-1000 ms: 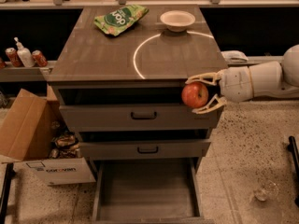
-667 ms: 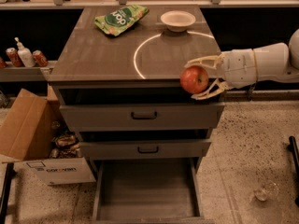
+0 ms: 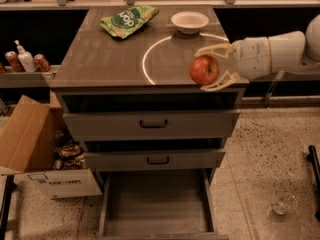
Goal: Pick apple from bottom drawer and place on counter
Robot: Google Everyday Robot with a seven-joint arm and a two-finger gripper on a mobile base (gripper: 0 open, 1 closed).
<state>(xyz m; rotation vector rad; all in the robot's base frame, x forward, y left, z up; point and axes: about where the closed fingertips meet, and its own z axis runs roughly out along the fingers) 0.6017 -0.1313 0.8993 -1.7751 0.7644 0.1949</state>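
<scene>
The smooth grey-brown rectangular table [image 3: 100,59] is sitting above the wide, deep grey bottom drawer [image 3: 155,204], which is standing pulled open. Over the table's front right corner, the pale two-finger tool [image 3: 201,70] is gripping the small round red apple [image 3: 204,69].

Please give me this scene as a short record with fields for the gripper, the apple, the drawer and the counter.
gripper: shut on the apple, at the front right edge of the counter
apple: between the fingers; contact with the counter unclear
bottom drawer: pulled open, grey floor showing
counter: white bowl and green bag at its back
</scene>
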